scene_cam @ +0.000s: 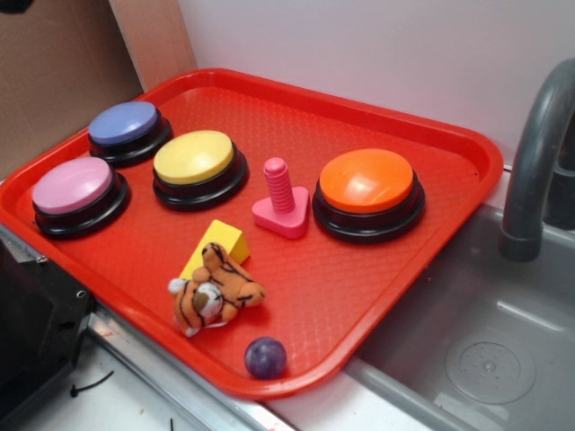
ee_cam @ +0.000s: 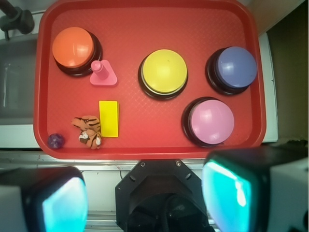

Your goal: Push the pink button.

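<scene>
Claw (ee_cam: 145,195) is absent from the outside view, where only the red tray (scene_cam: 422,278) shows, sitting beside a grey sink (scene_cam: 485,359) with its tap (scene_cam: 535,171); the pink button (scene_cam: 74,186) rests at the tray's left near corner, close to the rim, with the blue button (scene_cam: 124,124) just beyond it and the yellow button (scene_cam: 193,158) to its right. Farther right stand a small pink peg (scene_cam: 280,199) and an orange button (scene_cam: 367,182), and toward the near edge lie a yellow block (scene_cam: 220,244), a toy tiger (scene_cam: 214,292) and a purple ball (scene_cam: 266,357). Seen from the wrist, the claw hangs wide open and empty, its two fingers (ee_cam: 227,191) blurred at the bottom edge, high above the tray; the pink button (ee_cam: 211,122) lies ahead and right of centre. From here, the likely slip is a descent off-centre: it could clip the neighbouring blue button (ee_cam: 234,67), or catch the tray rim and shift the whole tray.
</scene>
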